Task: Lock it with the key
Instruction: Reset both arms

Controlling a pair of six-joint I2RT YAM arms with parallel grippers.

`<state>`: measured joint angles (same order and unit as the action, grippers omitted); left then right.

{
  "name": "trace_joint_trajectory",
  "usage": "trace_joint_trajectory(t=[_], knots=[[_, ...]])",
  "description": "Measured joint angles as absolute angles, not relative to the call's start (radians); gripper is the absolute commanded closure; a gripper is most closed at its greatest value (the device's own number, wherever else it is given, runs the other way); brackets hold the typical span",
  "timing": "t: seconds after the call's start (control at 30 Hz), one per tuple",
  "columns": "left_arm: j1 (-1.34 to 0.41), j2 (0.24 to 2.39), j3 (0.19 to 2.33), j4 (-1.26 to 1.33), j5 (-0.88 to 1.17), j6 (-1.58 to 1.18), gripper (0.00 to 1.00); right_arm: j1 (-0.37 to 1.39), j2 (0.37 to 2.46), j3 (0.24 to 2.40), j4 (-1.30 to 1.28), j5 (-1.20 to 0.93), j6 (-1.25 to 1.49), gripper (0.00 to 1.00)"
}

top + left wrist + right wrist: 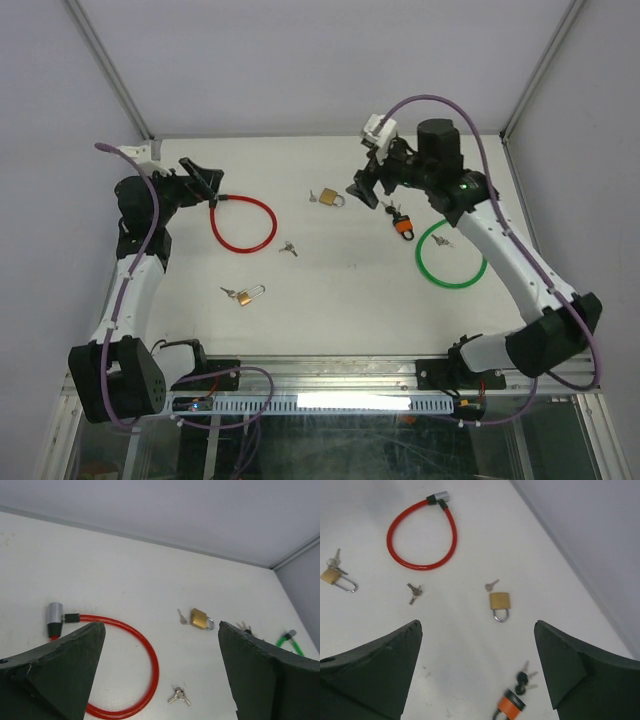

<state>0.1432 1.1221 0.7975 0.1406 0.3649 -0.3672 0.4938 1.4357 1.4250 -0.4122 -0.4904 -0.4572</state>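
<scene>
Both my hands are released, fingers spread around nothing. My left hand hovers over the red cable lock, whose loop my fingers partly hide. Under my right hand, the orange lock head is cut off at the bottom edge (black-capped keys just beside it). The brass padlock and a small key lie on open surface.
</scene>
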Motion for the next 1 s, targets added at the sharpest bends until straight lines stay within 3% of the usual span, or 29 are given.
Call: trace_joint_trajectory(t=[0.3, 0.57, 1.0], knots=[[0.144, 1.071, 0.931, 0.137, 0.591, -0.567, 0.01, 0.241, 1.148, 1.454, -0.568, -0.594, -0.474, 0.00], [0.142, 0.983, 1.168, 0.110, 0.728, -0.646, 0.01, 0.188, 1.063, 1.565, -0.617, -0.594, -0.327, 0.01], [0.072, 0.836, 1.221, 0.074, 0.812, -0.666, 0.01, 0.128, 0.953, 1.600, -0.661, -0.606, -0.123, 0.00]])
